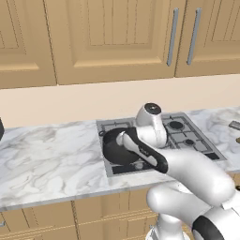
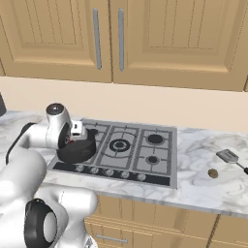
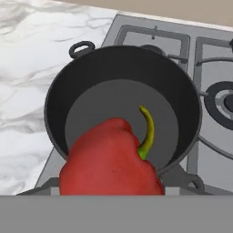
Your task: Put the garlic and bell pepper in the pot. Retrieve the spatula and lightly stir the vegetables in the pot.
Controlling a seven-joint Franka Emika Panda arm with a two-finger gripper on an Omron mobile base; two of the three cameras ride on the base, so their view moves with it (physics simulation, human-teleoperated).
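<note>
bell pepper pinched in the fingers, held above dark pot, spatula on counter

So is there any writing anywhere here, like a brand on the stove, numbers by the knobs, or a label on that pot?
None can be read.
Stove: no brand name; any marks by the knobs along its front strip are too small to make out.
Pot: plain dark walls, no label.
Bell pepper: no sticker.
Cabinet doors and marble counter: no text or signs.
</note>
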